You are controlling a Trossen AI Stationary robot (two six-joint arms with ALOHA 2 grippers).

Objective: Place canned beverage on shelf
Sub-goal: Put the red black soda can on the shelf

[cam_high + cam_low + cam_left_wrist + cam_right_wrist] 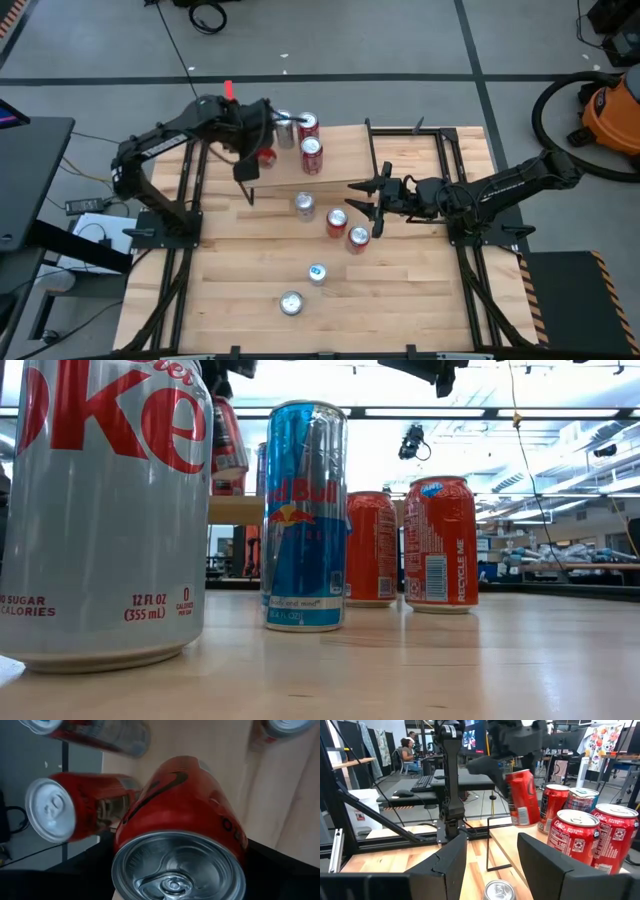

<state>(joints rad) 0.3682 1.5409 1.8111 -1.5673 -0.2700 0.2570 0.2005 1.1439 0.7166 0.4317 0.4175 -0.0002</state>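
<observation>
My left gripper (pixel 256 152) is shut on a red can (pixel 266 157) at the left end of the shelf (pixel 350 155), a light-wood board on thin black legs. In the right wrist view that can (pixel 522 797) hangs tilted in the air under the gripper. Other red and silver cans (pixel 310 140) stand upright on the shelf's far left part. My right gripper (pixel 375 206) is open and level with nothing between its fingers, just off the shelf's near right corner. My left gripper pinches the red can's side wall (pixel 235 837) between its two fingers, up by the can's top rim (pixel 177 870). The fingers come from above, slanting down along the can. The can is lifted clear and tilted, its bottom below the fingers.
On the tabletop in front of the shelf stand a silver can (pixel 304 205), two red cans (pixel 337 222) (pixel 358 238), a blue Red Bull can (pixel 305 515) and a Diet Coke can (pixel 100 510). Black frame rails (pixel 185 240) run along both table sides.
</observation>
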